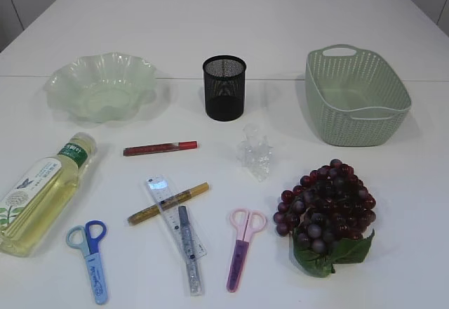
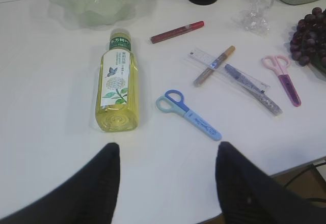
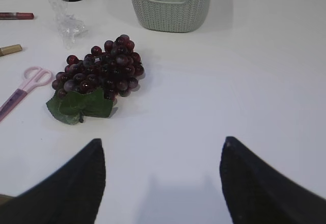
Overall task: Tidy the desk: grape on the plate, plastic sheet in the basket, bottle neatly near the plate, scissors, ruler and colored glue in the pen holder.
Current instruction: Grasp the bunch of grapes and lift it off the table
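We see both tools, left (image 2: 165,183) and right (image 3: 163,180), open and empty. Grapes (image 1: 328,204) sit near worktop's front right; bottle (image 1: 42,193) at front left, plate (image 1: 102,84) behind it.

Bright even light, soft shadows, fingers blurred
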Controlling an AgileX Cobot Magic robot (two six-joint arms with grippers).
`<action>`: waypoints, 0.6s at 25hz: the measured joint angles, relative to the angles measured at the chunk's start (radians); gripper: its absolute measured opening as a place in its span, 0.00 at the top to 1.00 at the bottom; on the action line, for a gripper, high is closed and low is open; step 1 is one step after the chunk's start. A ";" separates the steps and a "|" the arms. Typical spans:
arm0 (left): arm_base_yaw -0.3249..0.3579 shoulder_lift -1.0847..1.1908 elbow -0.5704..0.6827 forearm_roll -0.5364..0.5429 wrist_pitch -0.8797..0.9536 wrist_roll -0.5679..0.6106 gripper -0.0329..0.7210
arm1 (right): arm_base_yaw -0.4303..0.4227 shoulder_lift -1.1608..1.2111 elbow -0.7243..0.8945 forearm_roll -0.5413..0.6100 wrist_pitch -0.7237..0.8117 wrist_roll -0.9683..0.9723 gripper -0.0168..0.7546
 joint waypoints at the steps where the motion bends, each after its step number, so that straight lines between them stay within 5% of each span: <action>1: 0.000 0.000 0.000 0.000 0.000 0.000 0.38 | 0.000 0.000 0.000 0.000 0.000 0.000 0.27; 15: 0.000 0.000 0.000 0.000 0.000 0.000 0.38 | 0.000 0.000 0.000 0.000 0.000 0.000 0.27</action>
